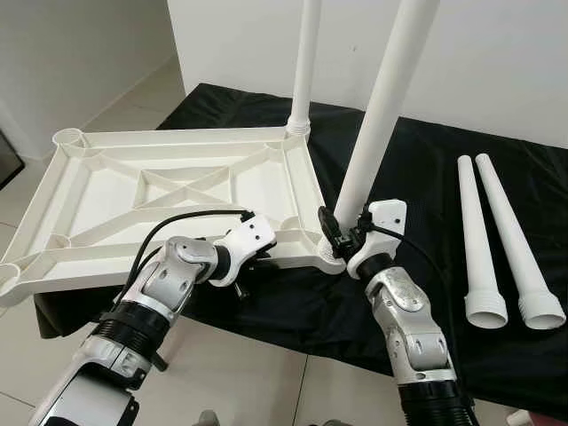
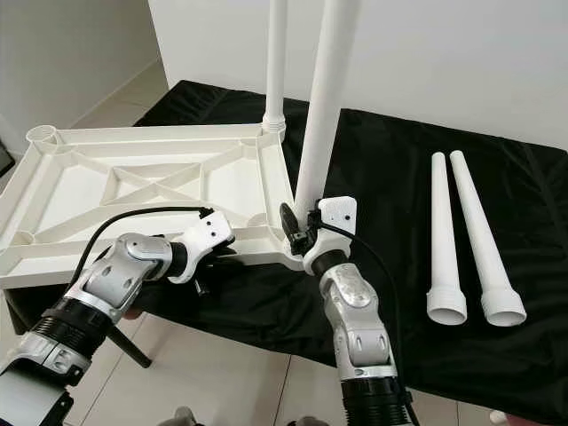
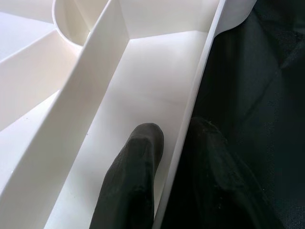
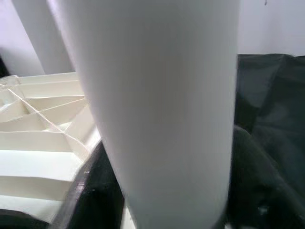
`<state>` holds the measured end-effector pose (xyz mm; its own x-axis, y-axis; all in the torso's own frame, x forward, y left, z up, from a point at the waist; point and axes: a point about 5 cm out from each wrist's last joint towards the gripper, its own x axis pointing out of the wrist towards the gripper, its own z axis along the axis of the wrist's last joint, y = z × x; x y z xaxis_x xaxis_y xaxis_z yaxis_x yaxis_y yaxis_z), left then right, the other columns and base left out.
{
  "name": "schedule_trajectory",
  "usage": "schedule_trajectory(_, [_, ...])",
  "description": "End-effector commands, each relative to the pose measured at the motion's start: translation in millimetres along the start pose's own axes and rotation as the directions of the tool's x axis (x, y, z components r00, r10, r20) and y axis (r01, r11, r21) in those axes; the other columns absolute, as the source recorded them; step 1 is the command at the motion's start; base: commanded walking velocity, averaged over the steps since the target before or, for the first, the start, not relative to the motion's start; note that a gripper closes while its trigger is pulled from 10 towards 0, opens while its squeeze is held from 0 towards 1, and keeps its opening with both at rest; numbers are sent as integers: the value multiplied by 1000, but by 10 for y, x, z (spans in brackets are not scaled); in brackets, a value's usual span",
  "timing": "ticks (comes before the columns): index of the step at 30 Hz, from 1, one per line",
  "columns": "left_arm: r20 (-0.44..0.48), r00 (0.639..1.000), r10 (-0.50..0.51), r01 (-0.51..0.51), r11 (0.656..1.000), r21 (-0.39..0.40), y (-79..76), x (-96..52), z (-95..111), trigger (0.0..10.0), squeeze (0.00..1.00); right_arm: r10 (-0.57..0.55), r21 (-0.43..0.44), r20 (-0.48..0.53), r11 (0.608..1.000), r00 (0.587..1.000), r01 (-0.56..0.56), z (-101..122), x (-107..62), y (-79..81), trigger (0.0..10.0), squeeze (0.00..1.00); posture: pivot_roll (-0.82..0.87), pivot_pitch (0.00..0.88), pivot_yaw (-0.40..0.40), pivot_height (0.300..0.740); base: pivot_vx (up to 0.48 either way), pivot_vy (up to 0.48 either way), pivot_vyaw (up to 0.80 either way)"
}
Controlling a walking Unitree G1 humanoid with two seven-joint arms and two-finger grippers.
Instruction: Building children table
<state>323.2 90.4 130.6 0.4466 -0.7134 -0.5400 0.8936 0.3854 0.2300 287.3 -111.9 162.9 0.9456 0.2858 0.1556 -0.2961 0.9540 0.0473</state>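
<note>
The right gripper is clasping the near leg, its black fingers closed around the lower shaft just above the tabletop's near corner socket. The left gripper is pinching the near rim of the upturned white tabletop, one finger inside, one outside. A far leg is standing upright in the back corner. Two loose legs are lying side by side on the black cloth.
</note>
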Motion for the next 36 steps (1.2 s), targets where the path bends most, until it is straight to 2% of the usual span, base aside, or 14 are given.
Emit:
schedule_trajectory(1, [-2, 1000, 23, -23, 1000, 3, 2, 16, 15, 10000, 0, 85, 31, 11, 996, 996, -86, 23, 6, 171, 10000, 1000, -52, 6, -5, 740, 0, 0, 0])
schedule_trajectory(11, [2, 1000, 24, -24, 1000, 6, 0, 25, 30, 10000, 0, 183, 21, 22, 983, 983, -183, 51, 39, 62, 10000, 1000, -54, 0, -4, 740, 0, 0, 0])
schedule_trajectory(13, [2, 1000, 24, -24, 1000, 7, -1, 27, 33, 10000, 0, 243, 6, 10, 970, 970, -243, 59, 85, -32, 10000, 1000, -52, 0, -5, 740, 0, 0, 0])
schedule_trajectory(18, [2, 1000, 25, -25, 1000, 7, 1, 26, 34, 10000, 0, 272, -24, -1, 962, 962, -271, 68, 143, -159, 10000, 1000, -49, 0, -5, 740, 0, 0, 0])
schedule_trajectory(19, [2, 1000, 25, -25, 1000, 8, 0, 25, 32, 10000, 0, 297, -16, -7, 955, 955, -297, 71, 173, -215, 10000, 0, -49, 0, -5, 740, 0, 0, 0])
schedule_trajectory(21, [1, 1000, 25, -25, 1000, 8, -1, 24, 30, 10000, 0, 315, -7, -9, 949, 949, -315, 75, 191, -250, 10000, 0, -49, 0, -5, 740, 0, 0, 0])
schedule_trajectory(22, [0, 1000, 25, -25, 1000, 9, -2, 23, 28, 10000, 0, 367, -24, -37, 930, 930, -368, 51, 218, -293, 10000, 0, -48, 0, -5, 740, 0, 0, 0])
schedule_trajectory(24, [1, 1000, 24, -24, 1000, 10, -3, 23, 29, 10000, 0, 392, -34, -47, 919, 919, -393, 41, 223, -294, 10000, 0, -48, 0, -5, 740, 0, 0, 0])
schedule_trajectory(26, [0, 1000, 24, -24, 1000, 10, -2, 21, 28, 10000, 0, 452, -32, -65, 890, 890, -454, 22, 228, -301, 10000, 0, -44, 0, -4, 740, 0, 0, 0])
schedule_trajectory(30, [-1, 1000, 24, -24, 1000, 11, -1, 20, 28, 10000, 0, 473, -28, -67, 879, 878, -476, 19, 229, -306, 10000, 0, -44, 0, -4, 740, 0, 0, 0])
schedule_trajectory(35, [-5, 1000, 25, -25, 1000, 9, 7, 4, 15, 10000, 0, 563, -20, -109, 823, 819, -568, -25, 256, -428, 10000, 0, -43, 0, 2, 740, 0, 0, 0])
schedule_trajectory(36, [-5, 1000, 25, -25, 1000, 9, 7, 4, 15, 10000, 0, 563, -20, -109, 823, 819, -568, -25, 256, -428, 10000, 0, -43, 0, 2, 740, 0, 0, 0])
